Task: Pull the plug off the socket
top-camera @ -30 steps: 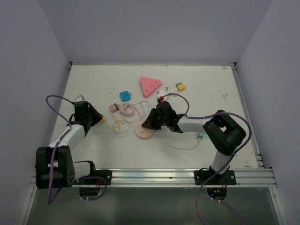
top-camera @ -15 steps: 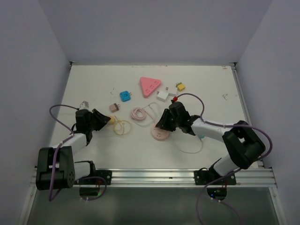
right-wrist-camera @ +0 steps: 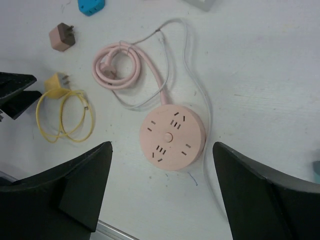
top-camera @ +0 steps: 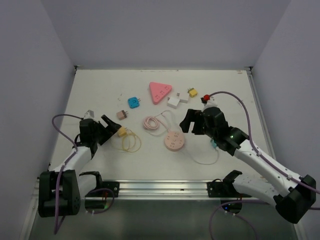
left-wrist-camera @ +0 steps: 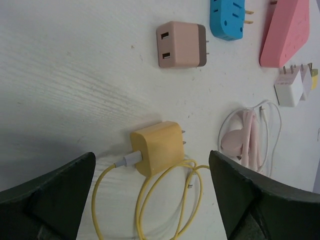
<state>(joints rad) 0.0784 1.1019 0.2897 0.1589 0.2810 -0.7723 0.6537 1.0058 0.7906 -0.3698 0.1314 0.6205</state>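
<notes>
**Top, left-wrist and right-wrist views.** The plug (left-wrist-camera: 157, 147) was a mustard-yellow cube charger with two bare metal prongs at one end. At the other end a white connector led into a yellow cable (right-wrist-camera: 65, 117), which lay in loose loops just near of the plug. The plug rested flat on the white table (top-camera: 100, 90), toward the left, well apart from the socket.

The socket (right-wrist-camera: 172, 136) was a round, pale pink disc lying face up near the middle of the table. It had a small central button ringed by four exposed groups of slots. A thick pink cord (right-wrist-camera: 117, 67) left its far-left edge and ended in a coil on the far side. A thin white cable (right-wrist-camera: 192, 85) curved around the socket's right side.

The left gripper (top-camera: 111, 126) sat low at the left with its jaws spread wide to either side of the plug, touching nothing. The right gripper (top-camera: 185, 124) hung above and just right of the socket, jaws likewise spread and empty.

Farther back lay a brown-and-pink adapter (left-wrist-camera: 181, 45), a blue adapter (left-wrist-camera: 227, 19) and a pink triangular power strip (top-camera: 160, 91).
</notes>
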